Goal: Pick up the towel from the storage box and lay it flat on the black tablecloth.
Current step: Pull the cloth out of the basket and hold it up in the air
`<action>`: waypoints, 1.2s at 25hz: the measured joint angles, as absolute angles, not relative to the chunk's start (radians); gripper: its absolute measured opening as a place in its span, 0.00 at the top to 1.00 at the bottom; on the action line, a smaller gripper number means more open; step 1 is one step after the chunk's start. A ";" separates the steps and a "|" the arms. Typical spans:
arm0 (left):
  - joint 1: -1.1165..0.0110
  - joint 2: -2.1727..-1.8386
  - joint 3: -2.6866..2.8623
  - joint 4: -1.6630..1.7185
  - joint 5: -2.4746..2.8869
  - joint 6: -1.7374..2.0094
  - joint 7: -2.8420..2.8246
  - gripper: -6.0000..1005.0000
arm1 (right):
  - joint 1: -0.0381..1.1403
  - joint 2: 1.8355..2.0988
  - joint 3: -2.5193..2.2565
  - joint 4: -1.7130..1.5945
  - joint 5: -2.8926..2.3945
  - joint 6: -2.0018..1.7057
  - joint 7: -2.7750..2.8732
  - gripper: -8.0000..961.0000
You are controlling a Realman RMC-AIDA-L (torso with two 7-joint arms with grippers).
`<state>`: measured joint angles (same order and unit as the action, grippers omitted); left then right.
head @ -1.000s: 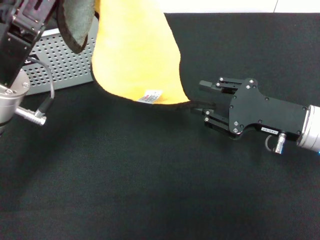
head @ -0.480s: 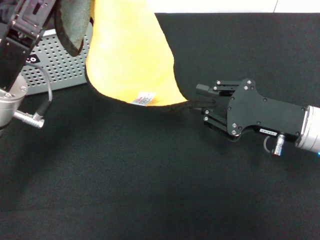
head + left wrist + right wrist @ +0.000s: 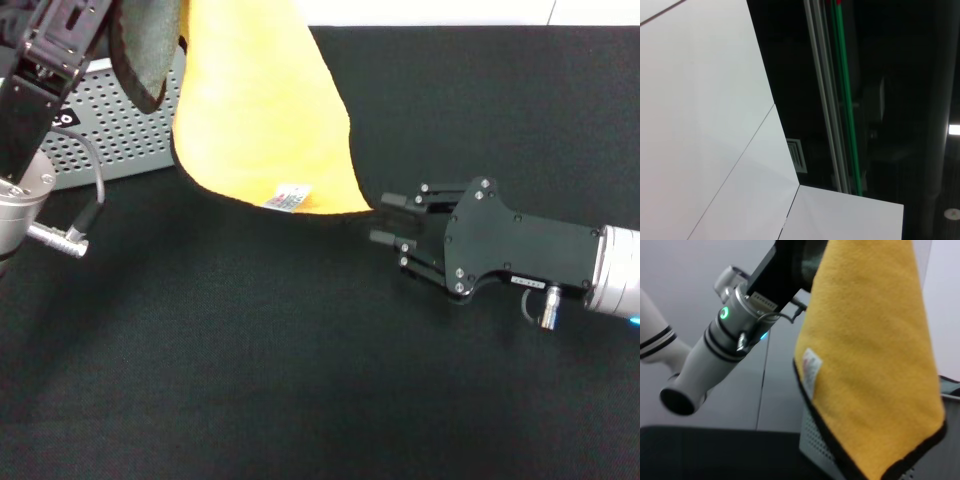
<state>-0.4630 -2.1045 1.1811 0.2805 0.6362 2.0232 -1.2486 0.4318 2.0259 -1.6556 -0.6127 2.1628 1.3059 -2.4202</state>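
Matte black tablecloth covers your bench; fleecy yellow towel hangs from the left end effector, grip unclear, by the perforated storage box. Right end effector spread.

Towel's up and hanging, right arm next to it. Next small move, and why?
Probably: ease the right pincer forward onto the towel's lower black-hemmed corner and close. The towel hangs from the left arm, off the storage box and above the black tablecloth. The right pincer's fingers look spread, just short of that corner, gripping nothing. A second grip would let both arms spread it flat.
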 joint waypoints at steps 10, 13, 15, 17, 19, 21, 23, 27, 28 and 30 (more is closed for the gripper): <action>-0.462 -2.105 1.182 0.266 0.628 2.020 -1.249 0.96 | 0.369 2.025 -1.668 -0.769 2.069 1.185 -2.453 0.68; -0.460 -2.105 1.182 0.263 0.624 2.019 -1.249 0.96 | 0.365 2.025 -1.674 -0.785 2.069 1.172 -2.453 0.68; -0.462 -2.105 1.182 0.258 0.624 2.019 -1.249 0.96 | 0.366 2.025 -1.675 -0.787 2.069 1.168 -2.454 0.68; -0.465 -2.105 1.182 0.253 0.624 2.018 -1.246 0.96 | 0.367 2.025 -1.675 -0.793 2.069 1.167 -2.454 0.68; -0.465 -2.104 1.181 0.252 0.624 2.018 -1.238 0.96 | 0.367 2.025 -1.677 -0.804 2.068 1.166 -2.454 0.68; -0.463 -2.104 1.181 0.252 0.621 2.018 -1.233 0.96 | 0.366 2.025 -1.678 -0.815 2.068 1.166 -2.456 0.68; -0.461 -2.104 1.181 0.251 0.617 2.018 -1.231 0.96 | 0.364 2.025 -1.678 -0.822 2.068 1.166 -2.458 0.68; -0.460 -2.104 1.181 0.251 0.615 2.018 -1.225 0.96 | 0.362 2.026 -1.678 -0.827 2.068 1.158 -2.463 0.68; -0.461 -2.104 1.181 0.251 0.614 2.018 -1.225 0.96 | 0.363 2.026 -1.678 -0.827 2.068 1.154 -2.463 0.68; -0.461 -2.105 1.181 0.251 0.614 2.018 -1.224 0.96 | 0.363 2.026 -1.678 -0.827 2.068 1.150 -2.464 0.68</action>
<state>-0.4608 -2.1046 1.1811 0.2511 0.6140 2.0184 -1.2244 0.3633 2.0263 -1.6781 -0.8273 2.0680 1.1495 -2.4641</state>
